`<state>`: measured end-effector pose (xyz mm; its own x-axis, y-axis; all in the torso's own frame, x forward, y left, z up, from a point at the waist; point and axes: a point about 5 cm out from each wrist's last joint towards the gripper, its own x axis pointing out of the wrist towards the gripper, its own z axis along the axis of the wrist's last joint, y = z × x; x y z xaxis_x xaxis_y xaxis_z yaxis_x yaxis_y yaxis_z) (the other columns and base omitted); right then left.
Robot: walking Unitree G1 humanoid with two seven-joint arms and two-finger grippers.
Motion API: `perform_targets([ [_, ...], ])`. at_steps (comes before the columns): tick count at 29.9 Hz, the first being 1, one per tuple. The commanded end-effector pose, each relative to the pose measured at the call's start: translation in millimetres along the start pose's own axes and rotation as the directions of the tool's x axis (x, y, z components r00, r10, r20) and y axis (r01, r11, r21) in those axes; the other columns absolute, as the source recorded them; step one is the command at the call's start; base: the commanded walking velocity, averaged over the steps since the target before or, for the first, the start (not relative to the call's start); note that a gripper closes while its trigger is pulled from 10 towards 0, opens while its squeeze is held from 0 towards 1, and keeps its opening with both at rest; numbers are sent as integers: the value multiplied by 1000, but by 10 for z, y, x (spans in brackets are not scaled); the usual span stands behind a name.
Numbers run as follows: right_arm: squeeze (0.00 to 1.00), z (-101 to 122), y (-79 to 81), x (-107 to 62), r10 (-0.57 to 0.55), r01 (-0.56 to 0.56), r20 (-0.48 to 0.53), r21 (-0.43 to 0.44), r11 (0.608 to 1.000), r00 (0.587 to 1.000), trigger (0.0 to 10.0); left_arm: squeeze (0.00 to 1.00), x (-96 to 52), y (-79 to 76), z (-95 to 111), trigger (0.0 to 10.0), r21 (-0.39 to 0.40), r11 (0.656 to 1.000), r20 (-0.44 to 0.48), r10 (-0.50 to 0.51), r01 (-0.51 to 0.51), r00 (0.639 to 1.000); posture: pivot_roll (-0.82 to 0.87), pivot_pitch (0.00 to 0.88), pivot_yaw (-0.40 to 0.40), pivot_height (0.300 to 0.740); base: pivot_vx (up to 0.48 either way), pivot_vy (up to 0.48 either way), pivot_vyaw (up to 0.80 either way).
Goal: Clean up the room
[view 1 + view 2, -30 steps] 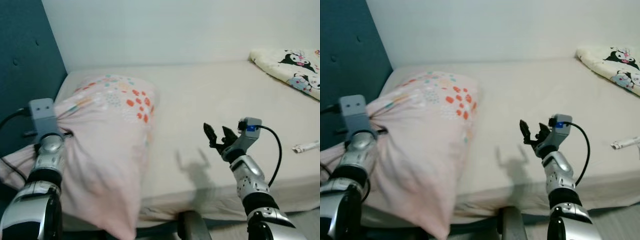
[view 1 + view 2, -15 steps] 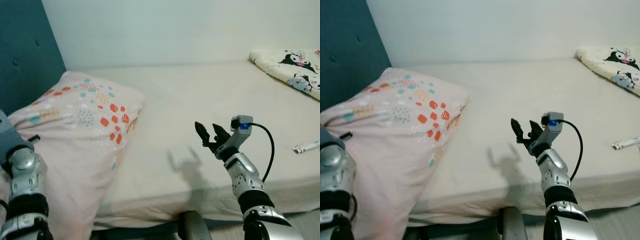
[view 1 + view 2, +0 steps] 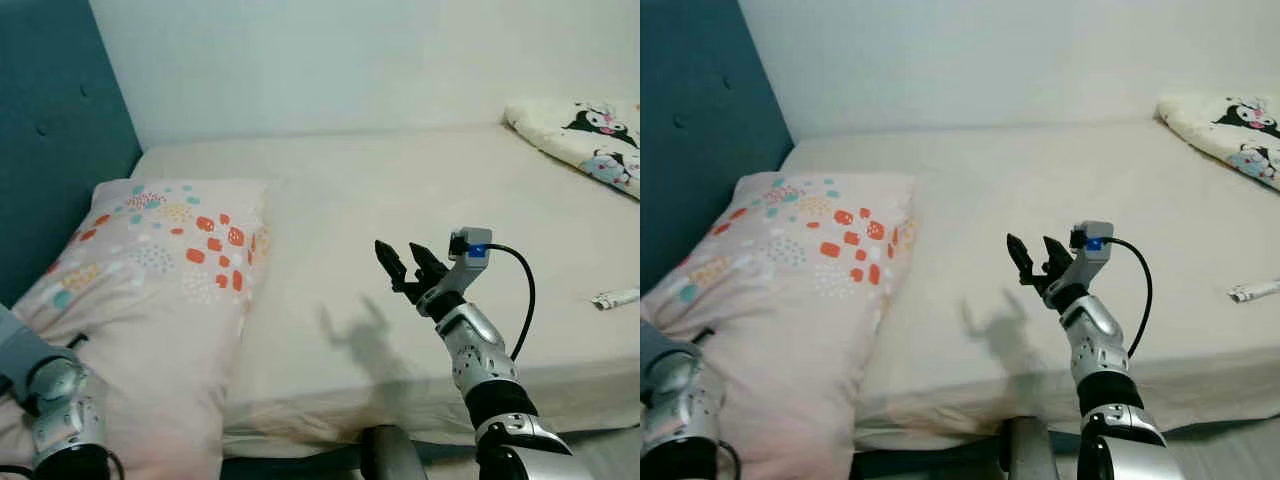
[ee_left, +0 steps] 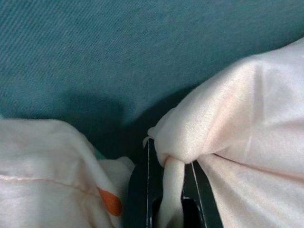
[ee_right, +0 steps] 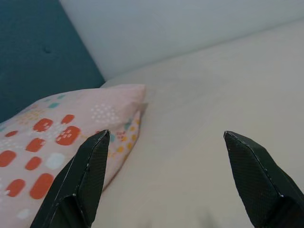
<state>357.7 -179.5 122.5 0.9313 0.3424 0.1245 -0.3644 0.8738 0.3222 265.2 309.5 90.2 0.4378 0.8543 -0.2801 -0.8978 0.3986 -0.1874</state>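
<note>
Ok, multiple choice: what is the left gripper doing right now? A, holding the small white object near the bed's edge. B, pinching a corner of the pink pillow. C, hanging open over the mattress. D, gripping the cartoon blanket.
B: in the left wrist view the left gripper is shut on a bunched corner of the pink pillow, next to the teal headboard.
</note>
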Motion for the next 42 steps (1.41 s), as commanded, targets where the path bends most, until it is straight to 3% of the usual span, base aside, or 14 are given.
perform_targets([
  [1, 0, -19, 26, -4, 11, -11, 1, 19, 1000, 1000, 10000, 0, -43, 15, -119, 0, -8, 1000, -83, 18, -19, 996, -37, 0, 18, 487, 0, 0, 0],
  [9, 0, -59, 17, -37, 3, -2, -14, 19, 1000, 1000, 10000, 24, -189, -270, -362, 1725, 41, 979, -264, -184, 202, 947, -35, 0, 13, 487, 0, 0, 0],
  [10, 0, -66, 18, -42, 1, -1, -17, 18, 1000, 1000, 10000, 937, -205, -315, -361, 10000, 46, 966, -274, -232, 253, 934, -38, 0, 9, 487, 0, 0, 0],
  [15, 0, -70, 12, -53, -4, 4, -21, 15, 1000, 1000, 10000, 1000, -162, -595, -87, 10000, 376, 700, -221, -568, 607, 793, -37, 0, 9, 487, 0, 0, 0],
  [17, 0, -67, 4, -57, -5, 6, -22, 14, 1000, 1000, 10000, 1000, -152, -612, 9, 10000, 570, 488, -254, -660, 661, 707, -38, 0, 11, 487, 0, 0, 0],
  [18, 0, -67, 4, -57, -5, 6, -22, 14, 1000, 1000, 10000, 1000, -152, -612, 9, 10000, 570, 488, -254, -660, 661, 707, -38, 0, 11, 487, 0, 0, 0],
  [20, 0, -59, -14, -64, -13, 13, -20, 15, 1000, 1000, 10000, 1000, -228, -586, 113, 10000, 694, 134, -400, -745, 707, 534, -28, 0, 5, 487, 0, 0, 0],
  [23, 0, -57, -18, -65, -14, 15, -21, 15, 1000, 1000, 10000, 1000, -265, -558, 132, 10000, 705, 15, -469, -740, 709, 482, -28, 0, 5, 487, 0, 0, 0],
  [25, 0, -58, -17, -66, -13, 13, -23, 15, 1000, 1000, 10000, 1000, -424, -447, 305, 10000, 651, -266, -628, -715, 711, 308, -28, 0, 2, 487, 0, 0, 0],
  [26, 0, -58, -17, -66, -13, 13, -23, 15, 1000, 1000, 10000, 1000, -424, -447, 305, 10000, 651, -266, -628, -715, 711, 308, -28, 0, 2, 487, 0, 0, 0],
  [27, 0, -57, -14, -65, -12, 12, -24, 15, 1000, 1000, 10000, 1000, -498, -378, 365, 10000, 608, -403, -708, -665, 684, 238, -26, 0, 0, 487, 0, 0, 0],
  [39, 0, -68, -6, -63, -12, 12, -33, 14, 1000, 999, 10000, 1000, -936, -267, 949, 10000, 404, -756, -874, -486, 515, -28, -19, 0, -3, 487, 0, 0, 0],
  [41, 0, -72, -7, -63, -11, 12, -36, 13, 1000, 999, 10000, 902, -965, -191, 885, 10000, 322, -810, -915, -399, 490, -56, -19, 0, 0, 487, 0, 0, 0],
  [42, 0, -76, -12, -66, -13, 14, -39, 11, 1000, 999, 10000, 278, -977, -113, 779, 10000, 239, -848, -947, -311, 474, -80, -19, 0, 1, 487, 0, 0, 0],
])
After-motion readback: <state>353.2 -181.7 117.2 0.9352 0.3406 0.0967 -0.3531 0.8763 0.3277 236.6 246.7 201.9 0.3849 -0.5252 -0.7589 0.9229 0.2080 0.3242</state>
